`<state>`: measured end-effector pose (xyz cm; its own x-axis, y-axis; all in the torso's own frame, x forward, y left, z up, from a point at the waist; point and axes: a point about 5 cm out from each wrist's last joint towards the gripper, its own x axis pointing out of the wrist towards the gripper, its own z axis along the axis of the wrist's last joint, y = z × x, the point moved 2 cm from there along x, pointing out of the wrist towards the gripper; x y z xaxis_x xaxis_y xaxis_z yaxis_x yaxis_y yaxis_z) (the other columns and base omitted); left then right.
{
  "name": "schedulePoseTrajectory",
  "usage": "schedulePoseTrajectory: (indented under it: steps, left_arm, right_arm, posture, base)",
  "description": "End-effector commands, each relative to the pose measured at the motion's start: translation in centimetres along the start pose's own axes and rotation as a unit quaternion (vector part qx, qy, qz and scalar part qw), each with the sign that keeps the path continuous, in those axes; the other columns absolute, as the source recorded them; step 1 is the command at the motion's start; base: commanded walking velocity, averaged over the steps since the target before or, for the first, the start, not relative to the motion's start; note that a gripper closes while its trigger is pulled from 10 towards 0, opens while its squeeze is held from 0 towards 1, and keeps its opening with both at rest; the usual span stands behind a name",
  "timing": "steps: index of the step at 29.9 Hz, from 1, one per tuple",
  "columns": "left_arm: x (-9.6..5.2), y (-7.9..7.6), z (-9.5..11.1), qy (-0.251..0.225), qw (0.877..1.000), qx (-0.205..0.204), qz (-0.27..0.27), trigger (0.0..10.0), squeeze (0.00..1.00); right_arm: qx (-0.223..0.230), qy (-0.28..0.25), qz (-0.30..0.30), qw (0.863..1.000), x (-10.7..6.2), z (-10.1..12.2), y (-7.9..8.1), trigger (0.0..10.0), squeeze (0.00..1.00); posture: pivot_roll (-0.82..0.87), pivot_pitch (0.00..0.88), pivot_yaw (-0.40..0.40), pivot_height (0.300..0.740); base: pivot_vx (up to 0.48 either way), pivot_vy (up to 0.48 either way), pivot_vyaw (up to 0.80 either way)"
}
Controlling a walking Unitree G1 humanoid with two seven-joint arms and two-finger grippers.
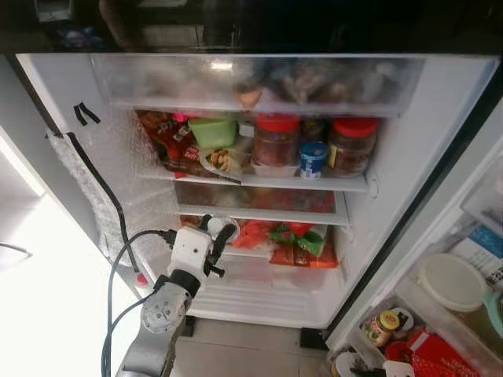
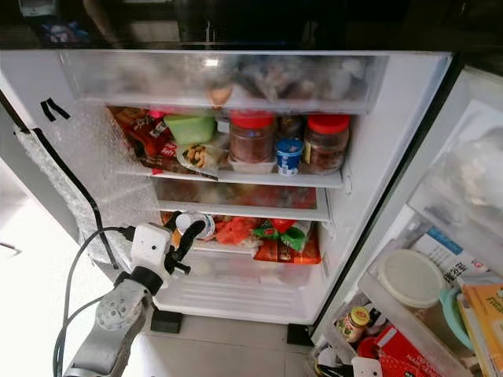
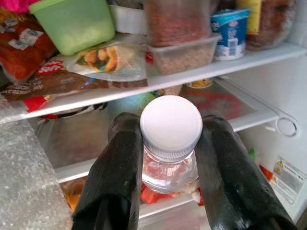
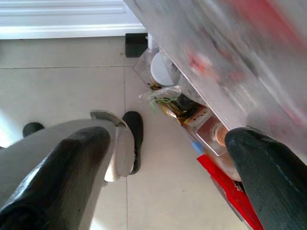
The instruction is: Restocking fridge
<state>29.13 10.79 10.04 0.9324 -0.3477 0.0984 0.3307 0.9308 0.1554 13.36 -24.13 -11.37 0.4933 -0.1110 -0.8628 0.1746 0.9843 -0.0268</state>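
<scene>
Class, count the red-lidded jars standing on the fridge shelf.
2. One red-lidded jar stands mid-shelf, right of the green tub; the other stands nearer the right wall. More may hide behind.

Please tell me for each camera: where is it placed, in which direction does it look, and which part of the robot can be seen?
Left eye: on the head, looking down into the open fridge; the left arm and left gripper show, holding a bottle.
Right eye: beside it, same scene slightly shifted.
Left wrist: looks along its fingers at the bottle's white cap, shelves behind.
Right wrist: looks down at the floor and door bins; its two fingers show, apart.
Shared: the bottle, the green box.
</scene>
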Motion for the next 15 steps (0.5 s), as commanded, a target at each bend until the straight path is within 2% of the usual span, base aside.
schedulePoseTrajectory:
  steps: [1,8,12,15]
  left_arm:
    - [0.2,0.05,0.75,-0.012,1.0,0.003,0.003,10.0,0.0]
    - [0.23,0.03,0.77,-0.012,1.0,0.003,0.004,10.0,0.0]
    - [0.31,0.07,0.82,-0.013,1.0,0.002,0.007,10.0,0.0]
    - [0.34,-0.04,0.81,-0.013,1.0,0.002,0.006,10.0,0.0]
  right_arm:
    - [-0.002,-0.005,-0.008,1.0,-0.11,0.14,-0.71,10.0,0.0]
    - [-0.004,-0.007,-0.002,1.0,-0.11,0.19,-0.62,10.0,0.0]
    - [-0.006,-0.011,0.007,1.0,-0.12,0.25,-0.48,10.0,0.0]
    - [-0.003,-0.014,0.01,1.0,-0.12,0.31,-0.44,10.0,0.0]
  posture:
    - [-0.07,0.062,0.002,0.681]
    - [-0.07,0.064,0.002,0.681]
    - [-0.07,0.067,0.001,0.652]
    - [-0.07,0.067,0.001,0.647]
  base:
    - [0.0,0.0,0.0]
    - [0.0,0.0,0.0]
    - [0.0,0.0,0.0]
    - [0.0,0.0,0.0]
